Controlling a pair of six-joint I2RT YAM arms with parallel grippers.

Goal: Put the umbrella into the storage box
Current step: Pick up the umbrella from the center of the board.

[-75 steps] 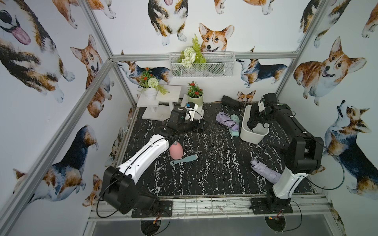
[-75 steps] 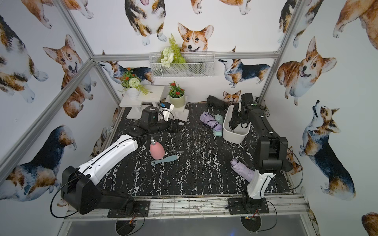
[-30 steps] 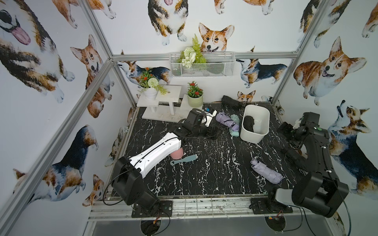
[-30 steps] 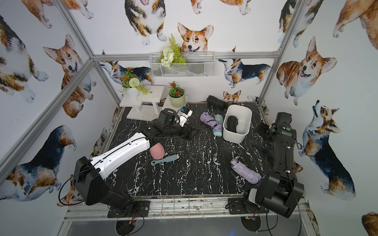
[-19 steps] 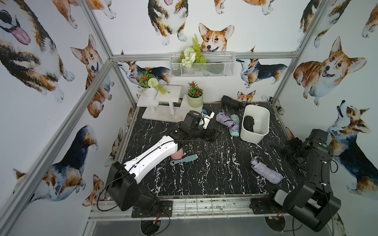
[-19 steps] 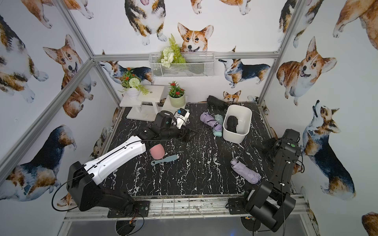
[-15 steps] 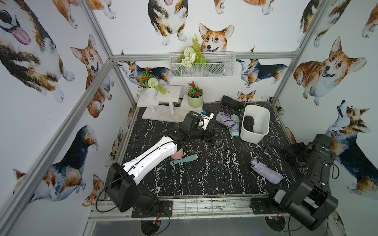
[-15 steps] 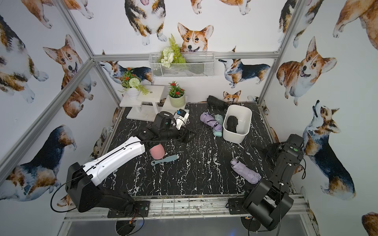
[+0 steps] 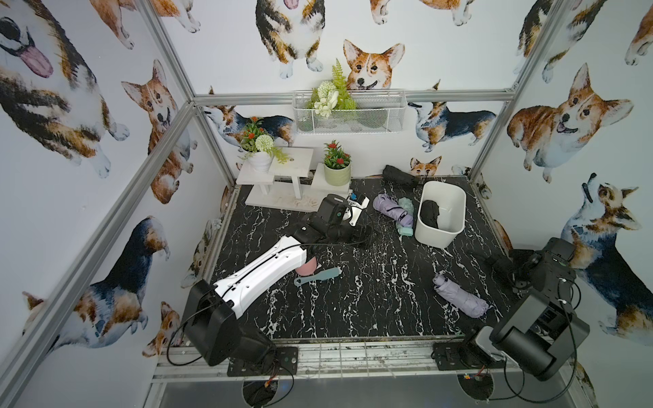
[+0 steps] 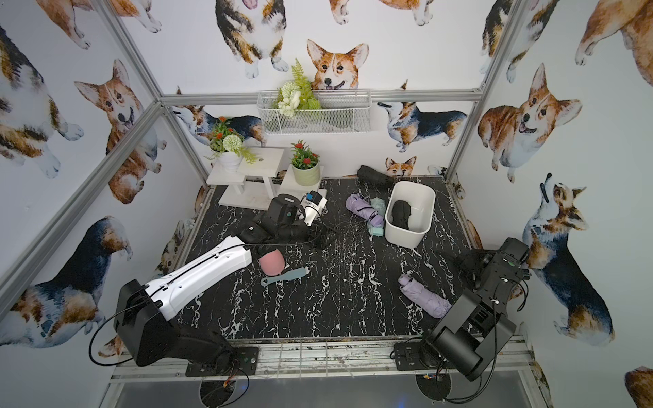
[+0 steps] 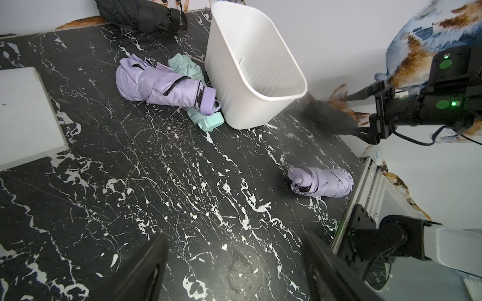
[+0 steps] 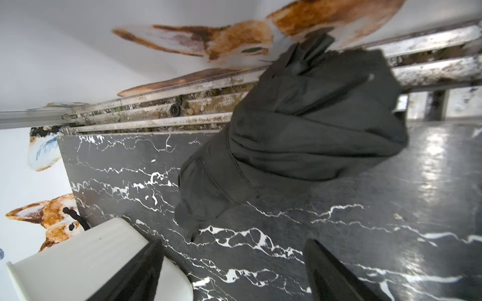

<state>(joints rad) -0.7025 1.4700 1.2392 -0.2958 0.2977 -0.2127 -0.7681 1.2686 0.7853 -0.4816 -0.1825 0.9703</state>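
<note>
The white storage box point(image 9: 456, 231) stands at the back right with one black umbrella point(image 9: 430, 213) lying inside. A purple umbrella point(image 9: 391, 206) and a mint one point(image 9: 405, 208) lie against its left wall, and another purple umbrella point(image 9: 459, 296) lies front right. My left gripper point(image 11: 234, 250) hovers open over bare tabletop, left of that pair. By the table's right edge my right gripper point(image 12: 233, 250) is open, and a second black umbrella point(image 12: 300, 130) lies just ahead of its fingertips, untouched.
A third black umbrella point(image 9: 399, 175) lies along the back wall. A pink bulb air blower and a teal brush point(image 9: 318, 279) sit under the left arm. White stands with plant pots point(image 9: 279, 169) fill the back left. A metal rail point(image 12: 156, 125) borders the table's right edge.
The right arm has swung from above the box out to the table's right edge and come down low; the black umbrella now lies in the box. The left gripper moved right, toward the purple umbrella.
</note>
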